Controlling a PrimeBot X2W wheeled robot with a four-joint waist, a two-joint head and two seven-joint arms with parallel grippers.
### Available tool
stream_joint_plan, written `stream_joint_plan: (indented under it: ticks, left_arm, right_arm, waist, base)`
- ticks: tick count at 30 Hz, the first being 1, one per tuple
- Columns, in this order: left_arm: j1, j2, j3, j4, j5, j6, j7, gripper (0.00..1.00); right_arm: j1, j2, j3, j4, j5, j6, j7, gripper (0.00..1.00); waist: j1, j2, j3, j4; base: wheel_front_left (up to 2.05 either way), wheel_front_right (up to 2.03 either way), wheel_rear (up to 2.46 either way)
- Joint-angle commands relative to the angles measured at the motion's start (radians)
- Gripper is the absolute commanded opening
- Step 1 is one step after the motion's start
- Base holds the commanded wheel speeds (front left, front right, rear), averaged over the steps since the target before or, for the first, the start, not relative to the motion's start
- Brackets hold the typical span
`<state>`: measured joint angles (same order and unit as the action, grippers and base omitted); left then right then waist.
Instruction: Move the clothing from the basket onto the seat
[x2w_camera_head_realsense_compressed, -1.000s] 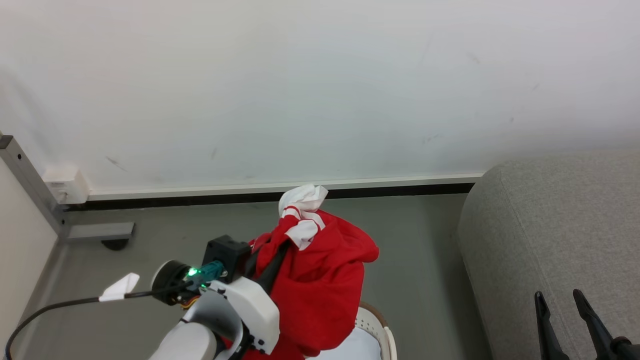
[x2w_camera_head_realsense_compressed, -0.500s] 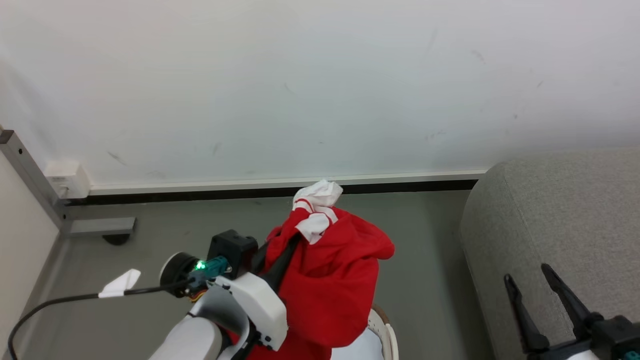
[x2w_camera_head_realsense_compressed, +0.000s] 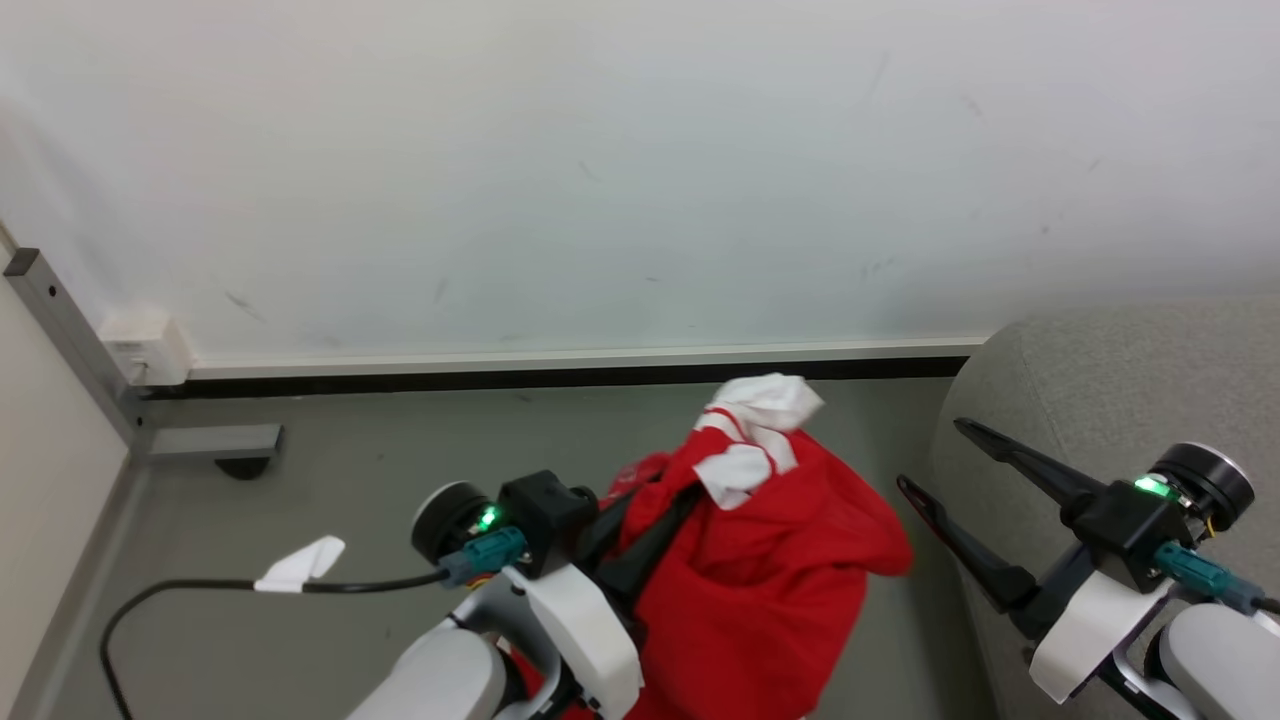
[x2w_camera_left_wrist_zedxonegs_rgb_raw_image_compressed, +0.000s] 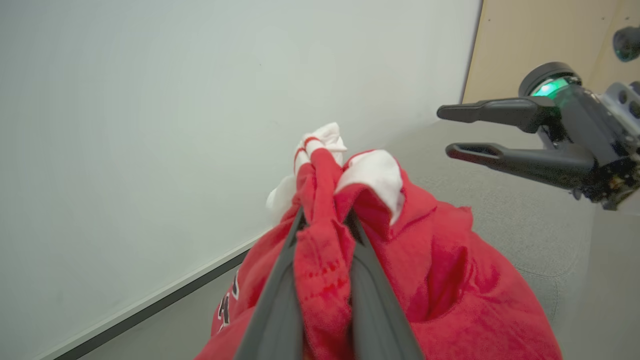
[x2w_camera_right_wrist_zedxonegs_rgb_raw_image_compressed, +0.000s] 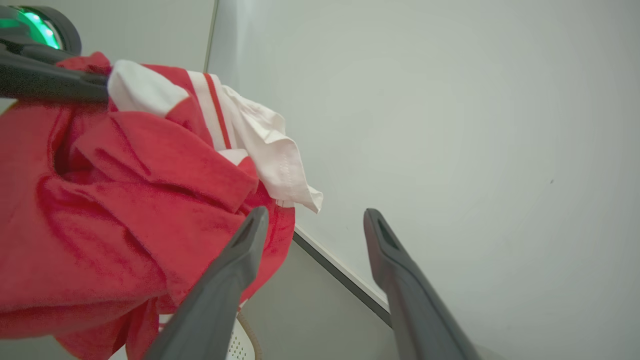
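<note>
Left gripper (x2w_camera_left_wrist_zedxonegs_rgb_raw_image_compressed: 325, 220) is clamped hard on a bunched fold of the soft red sports clothing with white panels (x2w_camera_head_realsense_compressed: 770, 590), one long dark finger pressed against each side of the cloth. The bundle hangs in the air from that pinch over the grey floor (x2w_camera_head_realsense_compressed: 350, 480). Its white trim pokes out past the fingertips and the red bulk sags below. In the right wrist view a sliver of the perforated cream-white plastic basket with a brown rim (x2w_camera_right_wrist_zedxonegs_rgb_raw_image_compressed: 235, 345) shows beneath the cloth, so the load looks lifted clear of it.

The right gripper (x2w_camera_head_realsense_compressed: 930, 455) holds nothing. Its fingers are spread wide and point at the bundle's right side, close beside it but apparently not touching.

The large grey felt-like sofa seat (x2w_camera_head_realsense_compressed: 1100, 380) lies to the right of the held clothing, with its rounded left edge directly behind the right gripper. The coming move is probably a handover from the left gripper to the right one, and the empty right arm stands between load and seat. Only a narrow strip of floor separates the cloth from the sofa's edge, and the white wall (x2w_camera_head_realsense_compressed: 600, 150) closes the far side. Whether the sagging hem hangs high enough to clear that edge cannot be told.
</note>
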<state>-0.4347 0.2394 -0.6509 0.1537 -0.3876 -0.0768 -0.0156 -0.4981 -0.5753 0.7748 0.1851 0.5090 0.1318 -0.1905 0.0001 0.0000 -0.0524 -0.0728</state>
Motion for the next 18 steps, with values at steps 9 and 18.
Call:
stream_joint_plan:
  ticks: [9, 18]
  left_arm:
    - [-0.050, -0.027, -0.066, 0.049, -0.045, -0.043, -0.090, 0.00]
    - [-0.083, -0.026, -0.156, 0.077, -0.111, -0.053, -0.142, 0.00]
  right_arm:
    - [-0.186, -0.043, 0.311, 0.088, 0.133, -0.002, -0.011, 1.00]
    - [-0.300, -0.026, 0.484, 0.114, 0.215, -0.002, -0.051, 1.00]
  waist:
    - [-0.0001, 0.0000, 0.003, 0.027]
    - [-0.0001, 0.0000, 0.005, 0.030]
  base:
    - [0.00, 0.00, 0.00]
    - [0.00, 0.00, 0.00]
